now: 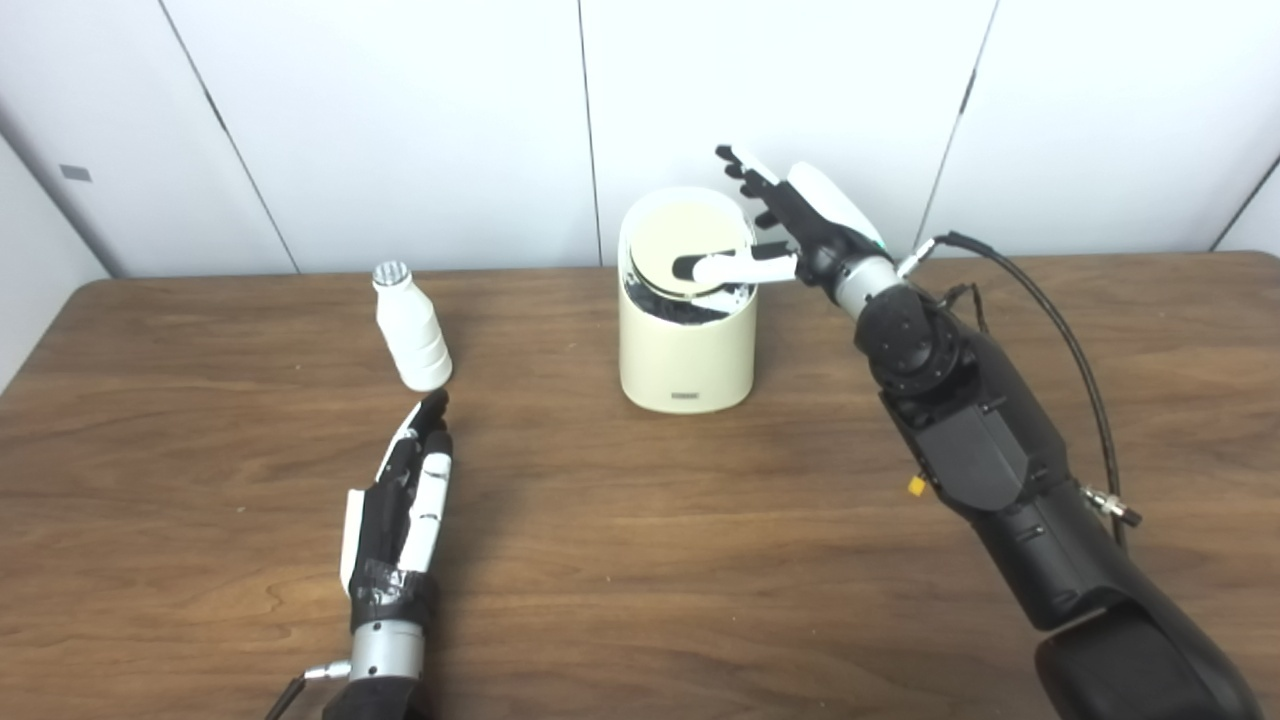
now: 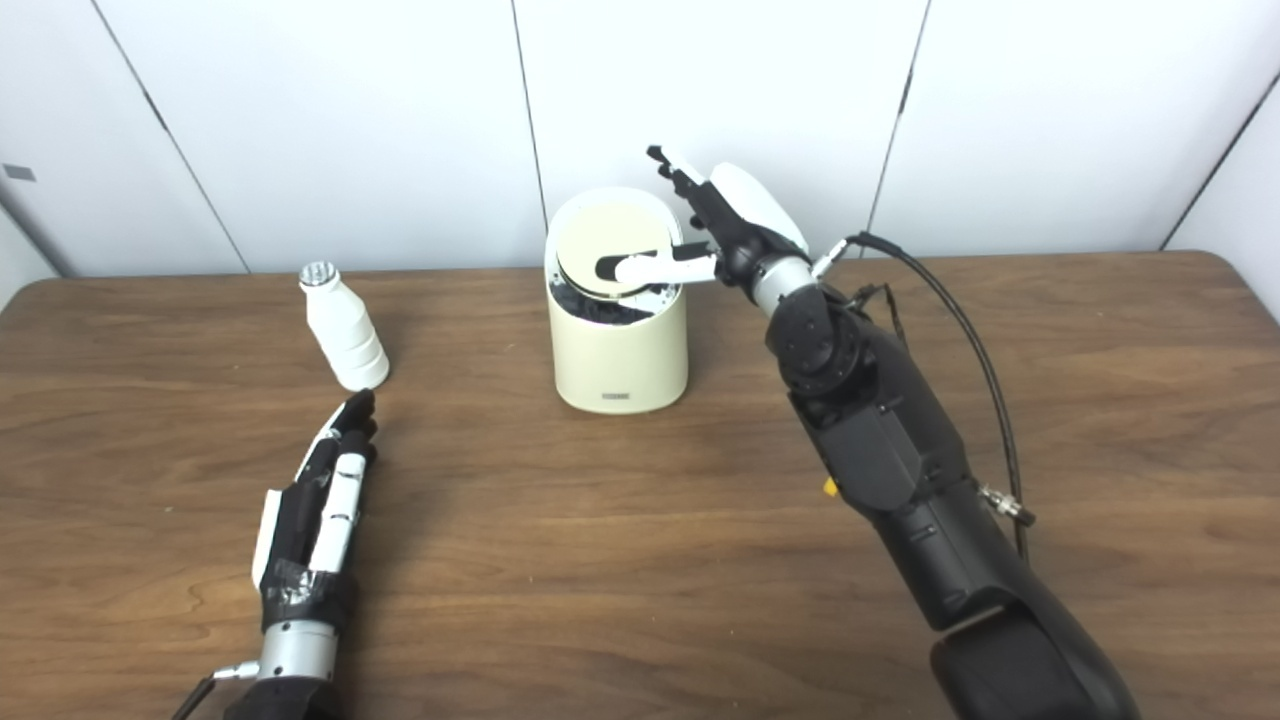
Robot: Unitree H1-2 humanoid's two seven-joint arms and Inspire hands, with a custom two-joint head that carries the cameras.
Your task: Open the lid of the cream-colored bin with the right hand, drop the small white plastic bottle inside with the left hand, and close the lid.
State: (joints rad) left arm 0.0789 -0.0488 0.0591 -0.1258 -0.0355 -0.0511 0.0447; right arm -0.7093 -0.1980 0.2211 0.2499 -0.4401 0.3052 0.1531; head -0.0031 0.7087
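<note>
The right hand [image 1: 800, 225] pressed a finger on the bin's [image 1: 686, 340] tipped lid [image 1: 690, 245] with the others spread, the flat, empty left hand [image 1: 405, 505] hovered by the bottle [image 1: 410, 328], and the lid could swing shut if that finger slipped.

Each hand, the left hand [image 1: 400, 510] and the right hand [image 1: 790, 225], has black fingers faced with white plates and a white shell over its back. A silver metal cuff [image 1: 385, 650] joins each hand to its wrist. The left wrist carries a band of black tape [image 1: 385, 590]. The right forearm [image 1: 975, 440] is clad in matte black housings (one small yellow tag on its near side). A black cable [image 1: 1060, 340] loops along it to a metal connector [image 1: 1110, 505].
</note>
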